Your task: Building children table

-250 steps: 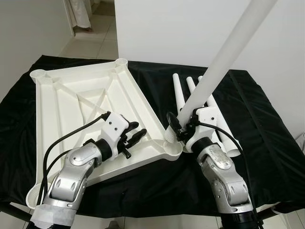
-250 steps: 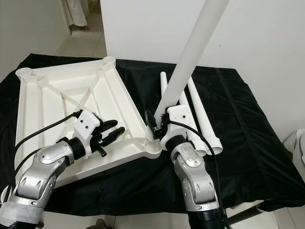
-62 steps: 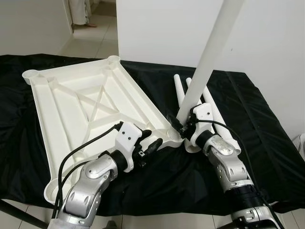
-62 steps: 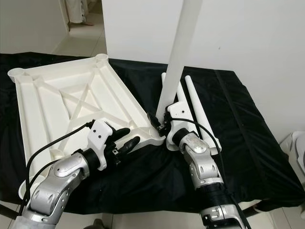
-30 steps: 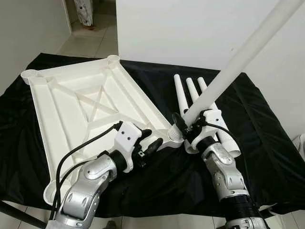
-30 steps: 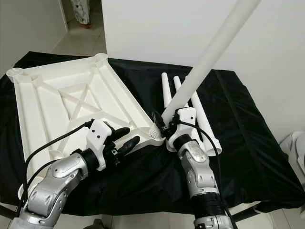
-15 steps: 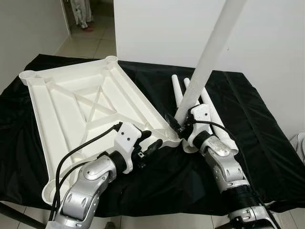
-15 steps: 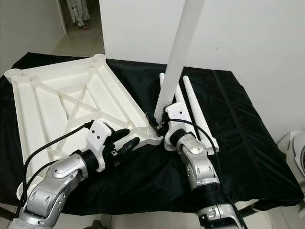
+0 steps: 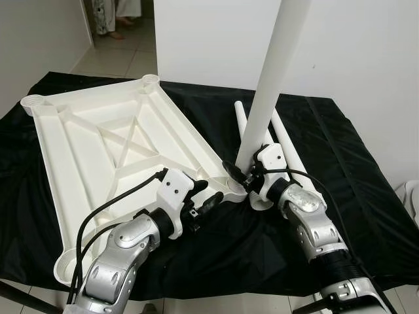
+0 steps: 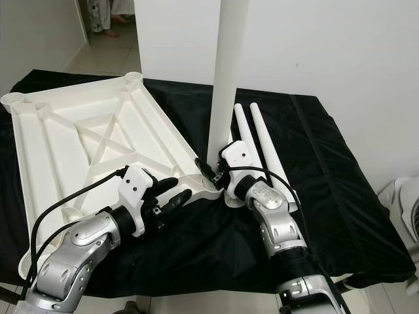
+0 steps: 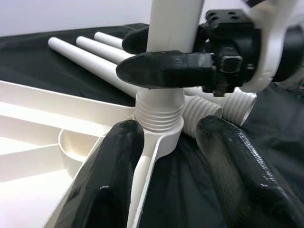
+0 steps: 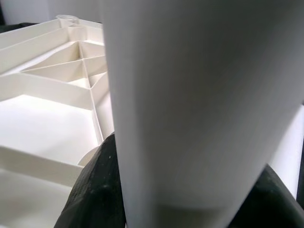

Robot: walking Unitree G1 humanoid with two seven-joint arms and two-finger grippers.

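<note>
The white plastic tabletop (image 9: 98,150) lies underside up on the black cloth, its ribs showing. A long white leg (image 9: 272,72) stands almost upright, its threaded end (image 11: 159,111) seated in the near corner socket. My right gripper (image 9: 241,175) is shut on the leg just above the thread. My left gripper (image 9: 203,196) is open at the same corner, its fingers (image 11: 109,180) straddling the tabletop's rim below the socket. Three spare legs (image 10: 258,140) lie side by side on the cloth behind my right wrist.
The black-draped table (image 9: 366,196) ends close in front and at the right. A white wall (image 9: 366,52) rises behind it. A person's legs (image 9: 121,13) show in the doorway at the far left. A white appliance (image 10: 406,209) stands low at the right.
The held leg has swung from leaning right to nearly upright in the socket. The camera has shifted a little. My left gripper has stayed at the corner.
</note>
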